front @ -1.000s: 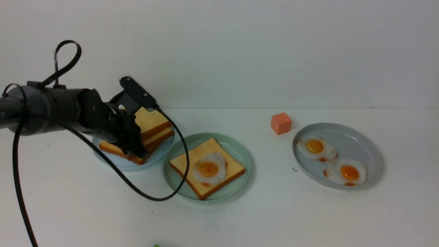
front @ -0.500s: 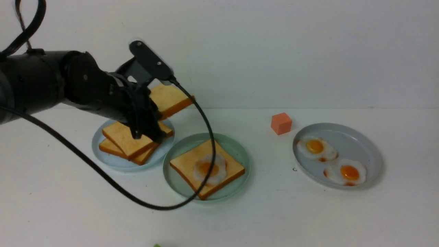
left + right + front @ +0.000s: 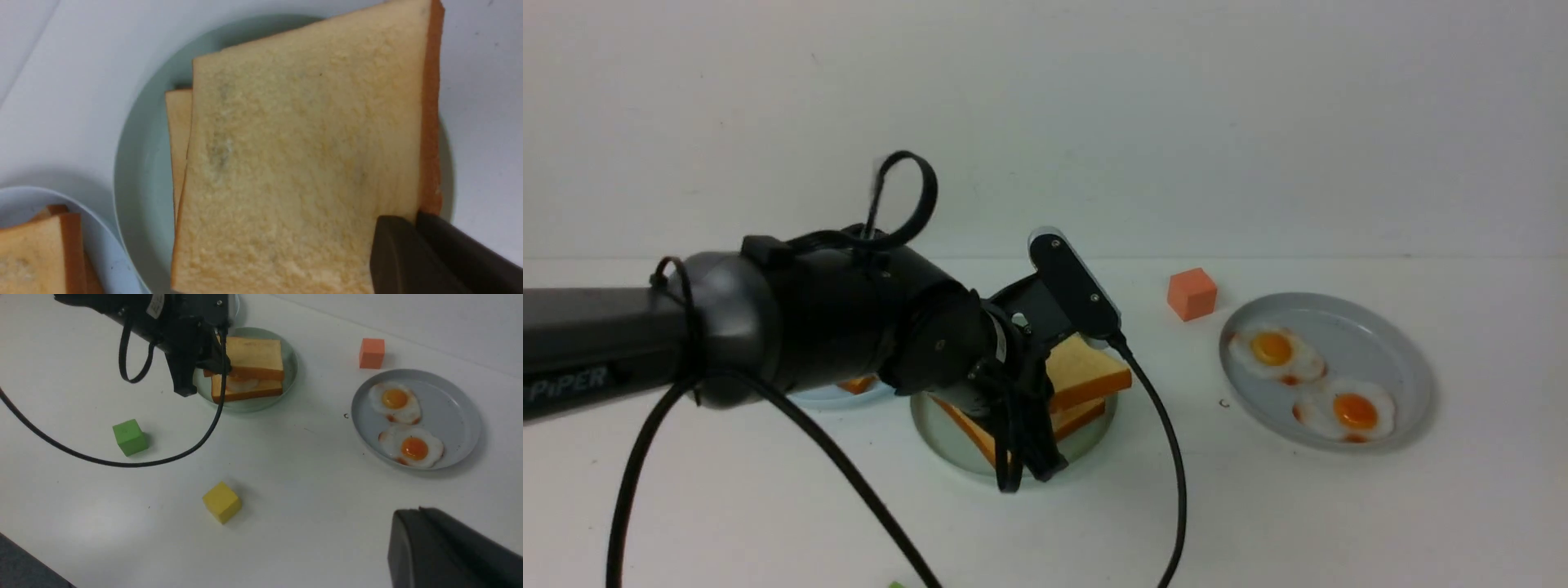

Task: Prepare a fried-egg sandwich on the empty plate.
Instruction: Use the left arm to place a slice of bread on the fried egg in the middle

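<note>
Above the green plate [image 3: 143, 163], fingers [image 3: 394, 245] apparently grip toast [image 3: 302, 155]

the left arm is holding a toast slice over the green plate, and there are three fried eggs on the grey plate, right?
Not quite: the grey plate holds two fried eggs, not three, as the front and right wrist views show. The rest is right: the left arm is holding a toast slice over the green plate.

In the front view, the left arm [image 3: 849, 318] hides from you most of the light blue plate [image 3: 837, 398]. The green block [image 3: 897, 585] is almost fully cut by the lower edge.
</note>
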Controlling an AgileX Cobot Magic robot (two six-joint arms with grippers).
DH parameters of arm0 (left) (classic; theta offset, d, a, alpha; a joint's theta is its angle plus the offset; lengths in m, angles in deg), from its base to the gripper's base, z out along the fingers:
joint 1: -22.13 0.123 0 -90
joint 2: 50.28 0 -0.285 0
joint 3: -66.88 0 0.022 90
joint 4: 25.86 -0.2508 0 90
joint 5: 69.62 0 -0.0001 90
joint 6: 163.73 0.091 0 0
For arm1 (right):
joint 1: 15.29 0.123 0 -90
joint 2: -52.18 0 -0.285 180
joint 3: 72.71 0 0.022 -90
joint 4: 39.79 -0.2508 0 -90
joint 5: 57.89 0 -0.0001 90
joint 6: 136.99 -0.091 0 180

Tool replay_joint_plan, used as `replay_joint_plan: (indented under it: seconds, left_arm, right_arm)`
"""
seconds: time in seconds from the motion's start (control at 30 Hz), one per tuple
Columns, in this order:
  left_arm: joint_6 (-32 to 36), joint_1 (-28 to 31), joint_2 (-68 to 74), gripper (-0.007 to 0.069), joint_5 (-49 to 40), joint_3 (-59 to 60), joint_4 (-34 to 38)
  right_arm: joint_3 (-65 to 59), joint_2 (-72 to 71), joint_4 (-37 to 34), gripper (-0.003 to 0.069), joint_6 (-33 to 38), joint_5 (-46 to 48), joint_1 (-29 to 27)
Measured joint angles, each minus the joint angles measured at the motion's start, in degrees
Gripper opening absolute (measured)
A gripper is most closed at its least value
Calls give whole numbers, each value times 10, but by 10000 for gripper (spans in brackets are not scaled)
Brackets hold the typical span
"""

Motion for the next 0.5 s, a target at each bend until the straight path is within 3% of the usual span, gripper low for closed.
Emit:
replay_joint_plan:
  seconds: [0.17, 0.5]
  left_arm:
    - [-57, 0, 4, 11, 0, 0, -38]
    - [-65, 0, 6, 11, -24, 0, -54]
  right_arm:
    - [-15, -3, 4, 32, -2, 0, 0]
    - [-84, -3, 4, 32, -2, -18, 0]
